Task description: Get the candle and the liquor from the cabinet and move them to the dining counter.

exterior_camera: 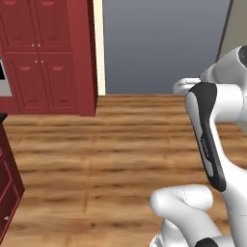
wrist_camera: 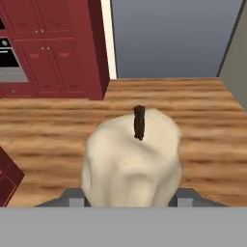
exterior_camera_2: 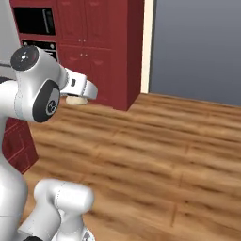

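The candle (wrist_camera: 131, 161) is a cream-white lumpy wax figure with a short dark wick, sitting large and close in the hand view. My gripper (wrist_camera: 130, 198) is shut on the candle, with a grey finger (wrist_camera: 72, 198) pressed on each side of its base. From the right base view the candle (exterior_camera_2: 76, 100) shows as a pale lump under the white hand, carried high over the wooden floor. The liquor, the cabinet and the dining counter are out of view.
Tall red floor-standing cupboards (exterior_camera: 43, 53) with a built-in oven (exterior_camera_2: 33, 21) stand ahead on the left. A red drawer unit (exterior_camera: 7, 178) is close on the left. Wooden floor (exterior_camera: 111, 159) stretches ahead to a grey wall (exterior_camera: 164, 43).
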